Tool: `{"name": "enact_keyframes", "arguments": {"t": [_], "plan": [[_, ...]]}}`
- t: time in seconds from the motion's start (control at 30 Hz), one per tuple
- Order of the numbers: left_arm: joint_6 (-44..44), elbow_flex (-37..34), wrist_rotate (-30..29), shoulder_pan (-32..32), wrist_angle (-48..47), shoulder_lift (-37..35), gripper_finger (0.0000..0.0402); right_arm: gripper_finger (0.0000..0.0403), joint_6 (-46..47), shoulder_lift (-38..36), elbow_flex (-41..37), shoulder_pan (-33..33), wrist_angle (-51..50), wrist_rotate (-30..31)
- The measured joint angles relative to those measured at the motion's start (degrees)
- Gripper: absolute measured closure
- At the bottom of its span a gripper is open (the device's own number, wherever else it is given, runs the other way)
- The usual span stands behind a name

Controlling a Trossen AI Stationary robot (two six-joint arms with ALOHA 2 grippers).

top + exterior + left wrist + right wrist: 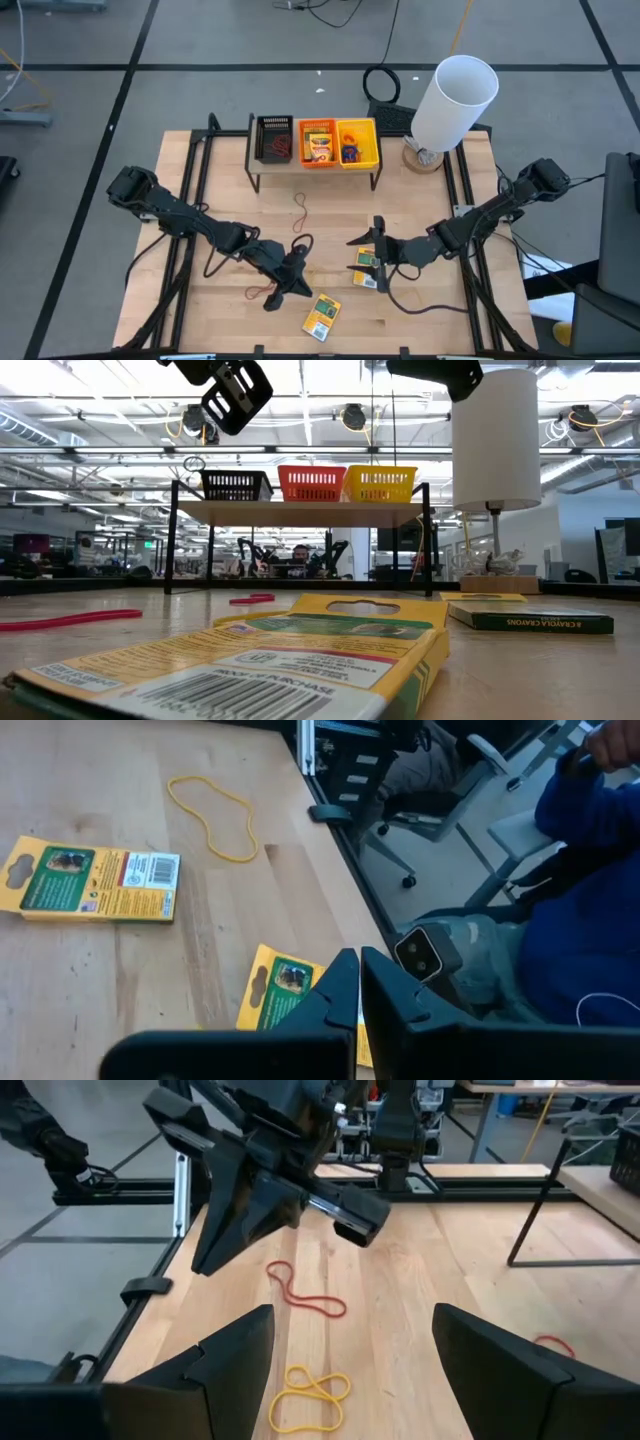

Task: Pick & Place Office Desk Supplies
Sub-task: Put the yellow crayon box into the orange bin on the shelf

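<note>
Yellow packs with green labels lie flat on the wooden table: one [322, 317] near the front edge, another [366, 270] under my right gripper. Thin rubber bands lie loose: red [300, 210], red [305, 1295] and yellow [305, 1395]. My left gripper [290, 280] hangs above the table's middle with its fingers [358, 990] shut and nothing showing between them; a pack [280, 985] lies below it. My right gripper [368, 248] faces it from the right, open [350, 1380] and clear of the table, holding nothing.
A raised shelf [310, 172] at the back carries a black bin [273, 140], an orange bin [317, 143] and a yellow bin [357, 143]. A big white cylinder [455, 100] stands at the back right. A person in blue [590, 870] sits beyond the table's edge.
</note>
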Motion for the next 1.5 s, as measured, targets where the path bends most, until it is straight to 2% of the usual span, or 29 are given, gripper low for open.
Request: {"name": "enact_keyframes", "arguments": {"t": [0.2, 0.4, 0.53, 0.67, 0.8, 0.87, 1.0, 1.13, 1.33, 1.5], "plan": [[0.47, 0.00, -0.02, 0.00, 0.16, 0.00, 0.0390, 0.0141, -1.22, 0.00, 0.00, 0.02, 0.62, -0.03], [0.85, 0.00, -0.78, 0.00, 0.70, 0.00, 0.0397, 0.0141, -1.48, 0.00, 0.00, 0.02, 0.59, -0.03], [-4.41, 0.00, -1.29, 0.76, 0.27, 0.07, 0.0390, 0.0141, -1.51, 0.00, 0.00, 0.02, 0.57, -0.04], [-7.13, -0.04, -0.93, 2.27, -1.27, 1.10, 0.0352, 0.0141, -1.52, 0.00, 0.00, 0.02, 0.55, -0.04], [-7.40, -0.09, 0.11, 3.38, 0.15, 3.40, 0.0298, 0.0141, -1.67, 0.02, 0.00, 0.02, 0.65, -0.04], [-7.47, 0.01, 0.40, 3.98, 3.73, 5.39, 0.0272, 0.0141, -1.73, 0.02, 0.00, 0.02, 0.83, -0.04], [-7.52, 0.02, 5.91, 5.26, 9.83, 10.10, 0.0231, 0.0141, -2.57, 0.02, 0.00, 0.02, 1.07, -0.05], [-7.37, 0.09, 10.80, 6.36, 16.62, 15.21, 0.0212, 0.0141, -2.66, 0.02, 0.00, 0.02, 1.42, -0.05], [-7.28, 0.39, 16.59, 7.37, 22.60, 22.15, 0.0213, 0.0141, -3.00, 0.02, 0.00, 0.03, 1.32, -0.06], [-7.50, 1.17, 17.03, 7.37, 23.36, 25.10, 0.0226, 0.0141, -3.02, 0.02, 0.00, 0.04, 1.12, -0.06]]}}
